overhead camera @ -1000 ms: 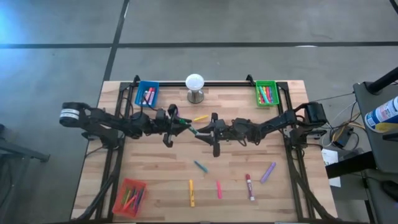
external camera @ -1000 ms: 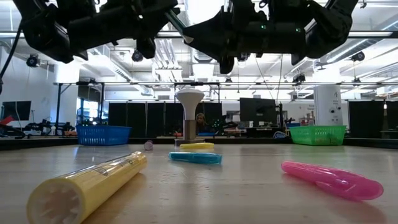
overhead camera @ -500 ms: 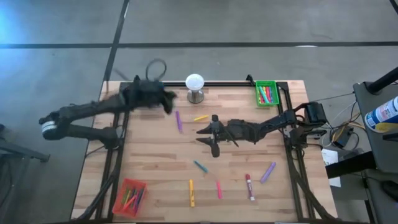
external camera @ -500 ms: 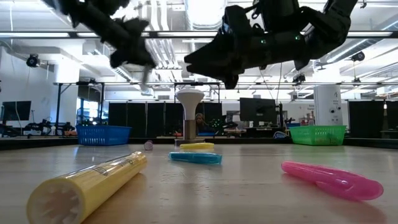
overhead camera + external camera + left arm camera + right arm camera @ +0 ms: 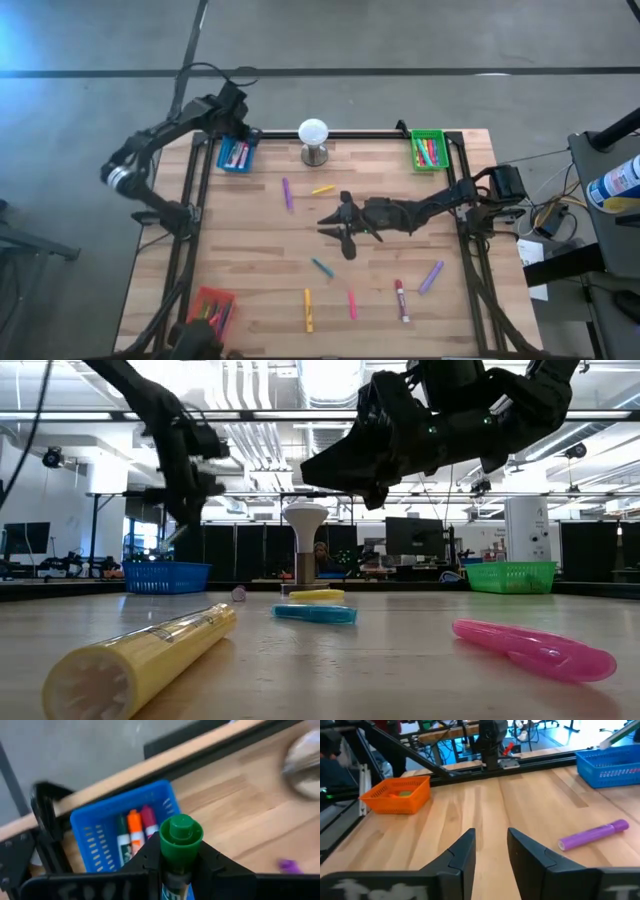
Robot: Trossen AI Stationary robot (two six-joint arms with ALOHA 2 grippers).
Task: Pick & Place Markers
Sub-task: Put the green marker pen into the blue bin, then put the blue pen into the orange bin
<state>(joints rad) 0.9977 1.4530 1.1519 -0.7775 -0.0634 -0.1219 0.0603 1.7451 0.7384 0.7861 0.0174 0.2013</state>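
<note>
we are swinging the left gripper from table centre out to the blue tray at eleven o'clock, fingers clamping a green marker for dropping in; the right gripper is waiting mid-table, fingers parted, empty.

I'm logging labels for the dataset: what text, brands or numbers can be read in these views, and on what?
None can be read.
White print on the left gripper body: too blurred.
White print on the right gripper body: too blurred.
Label on the green-capped marker in the left gripper's jaws: mostly hidden, unreadable.
Labels on markers in the blue tray: too small.
</note>
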